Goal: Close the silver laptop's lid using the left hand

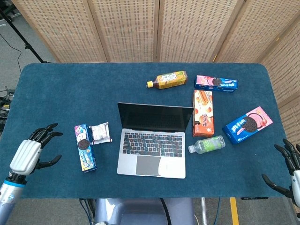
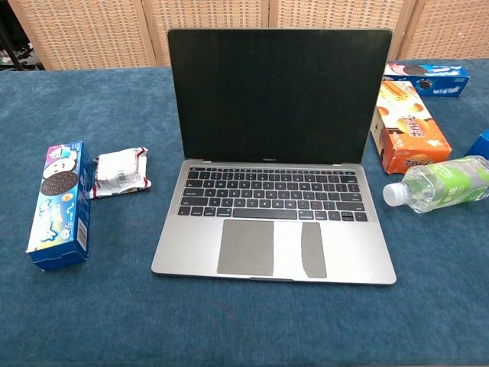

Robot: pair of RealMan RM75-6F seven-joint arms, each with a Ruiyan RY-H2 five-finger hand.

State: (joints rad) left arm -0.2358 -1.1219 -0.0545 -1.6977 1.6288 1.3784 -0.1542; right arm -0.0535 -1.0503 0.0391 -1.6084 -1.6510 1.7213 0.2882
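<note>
The silver laptop (image 1: 152, 145) sits open at the middle of the blue table, its dark screen (image 1: 155, 117) upright and facing me. In the chest view the laptop (image 2: 273, 222) fills the centre, lid (image 2: 279, 95) raised. My left hand (image 1: 32, 152) hovers over the table's near left corner, fingers spread and holding nothing, well left of the laptop. My right hand (image 1: 291, 168) shows at the far right edge, fingers apart and empty. Neither hand appears in the chest view.
A blue cookie box (image 1: 85, 147) and a small white packet (image 1: 100, 133) lie left of the laptop. To its right are an orange box (image 1: 203, 113), a green bottle (image 1: 207, 144), and a blue-pink cookie box (image 1: 247, 124). Behind lie a yellow bottle (image 1: 167, 79) and another cookie box (image 1: 216, 83).
</note>
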